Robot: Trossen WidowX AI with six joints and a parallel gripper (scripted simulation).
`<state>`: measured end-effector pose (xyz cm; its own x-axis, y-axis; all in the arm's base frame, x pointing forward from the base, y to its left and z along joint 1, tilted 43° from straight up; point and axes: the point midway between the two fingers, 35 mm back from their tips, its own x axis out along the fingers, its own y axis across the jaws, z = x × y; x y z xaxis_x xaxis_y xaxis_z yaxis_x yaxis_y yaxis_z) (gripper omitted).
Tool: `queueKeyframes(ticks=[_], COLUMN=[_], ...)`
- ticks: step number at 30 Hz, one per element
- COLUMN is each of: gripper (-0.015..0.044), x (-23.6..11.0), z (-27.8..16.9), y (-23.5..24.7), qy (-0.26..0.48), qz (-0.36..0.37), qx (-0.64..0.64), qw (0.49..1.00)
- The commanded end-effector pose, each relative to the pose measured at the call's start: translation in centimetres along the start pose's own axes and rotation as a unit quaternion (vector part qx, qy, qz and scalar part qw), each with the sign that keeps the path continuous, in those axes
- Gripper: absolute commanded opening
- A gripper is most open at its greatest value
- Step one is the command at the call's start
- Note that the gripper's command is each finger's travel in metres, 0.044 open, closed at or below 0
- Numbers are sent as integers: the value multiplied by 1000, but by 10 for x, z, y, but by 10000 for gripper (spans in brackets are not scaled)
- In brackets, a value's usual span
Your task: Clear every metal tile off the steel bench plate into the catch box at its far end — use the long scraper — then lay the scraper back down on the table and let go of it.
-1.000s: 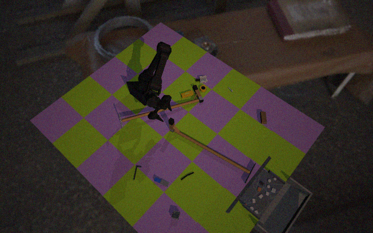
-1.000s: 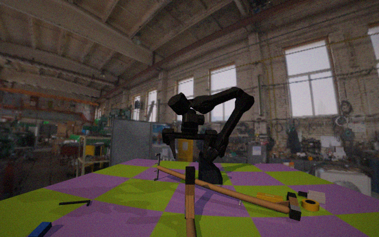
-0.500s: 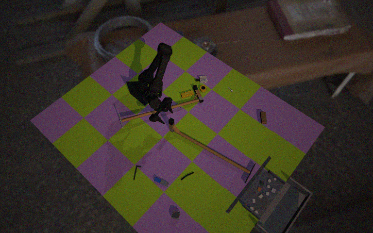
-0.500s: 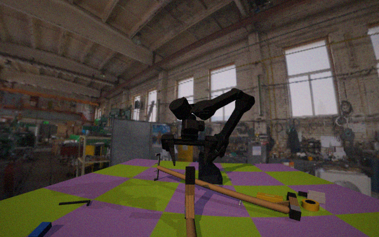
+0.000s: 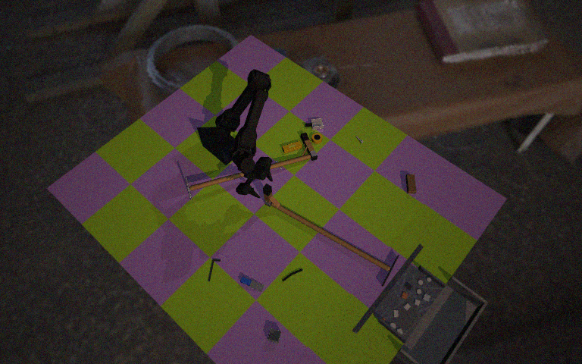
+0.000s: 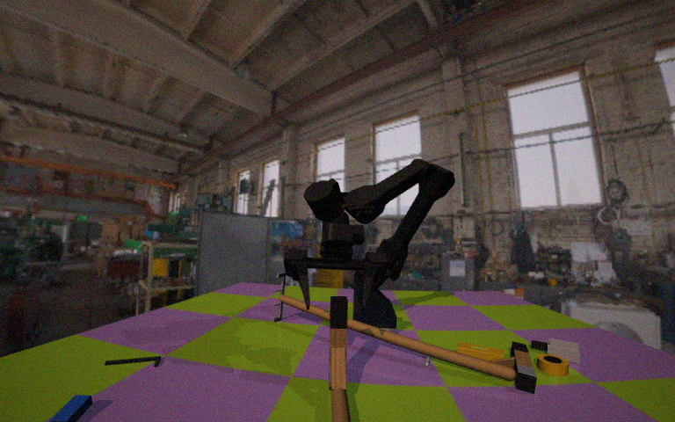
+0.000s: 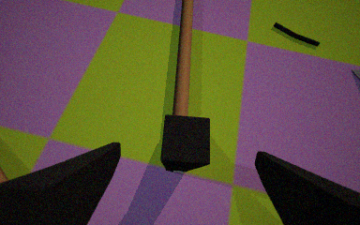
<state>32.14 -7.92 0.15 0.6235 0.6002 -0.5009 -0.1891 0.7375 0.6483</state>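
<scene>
We hang our gripper (image 7: pixel 185 183), spread wide and empty, over the black grip block (image 7: pixel 186 142) of the long scraper (image 5: pixel 328 235), whose blade rests by the bench plate (image 5: pixel 401 302); next, we descend and clamp.

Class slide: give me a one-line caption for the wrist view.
Open end effector poised above the black end block of the long scraper's wooden handle on the checkered table.

Long wooden scraper (image 5: pixel 330 235) lies flat, blade by steel plate (image 5: pixel 388 306) bearing pale tiles (image 5: pixel 406 306); catch box (image 5: pixel 450 319) beyond.
</scene>
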Motion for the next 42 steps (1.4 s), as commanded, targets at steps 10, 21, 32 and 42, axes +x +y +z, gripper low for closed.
queueKeyframes(ticks=[10,21,32,42], gripper=[440,440,309,85], x=[22,39,43,43], z=[-3,-3,0,0], y=[0,2,5,5], qy=[3,0,-5,-5], qz=[0,2,5,5], qx=[6,7,1,1], qw=[1000,1000,1000,1000])
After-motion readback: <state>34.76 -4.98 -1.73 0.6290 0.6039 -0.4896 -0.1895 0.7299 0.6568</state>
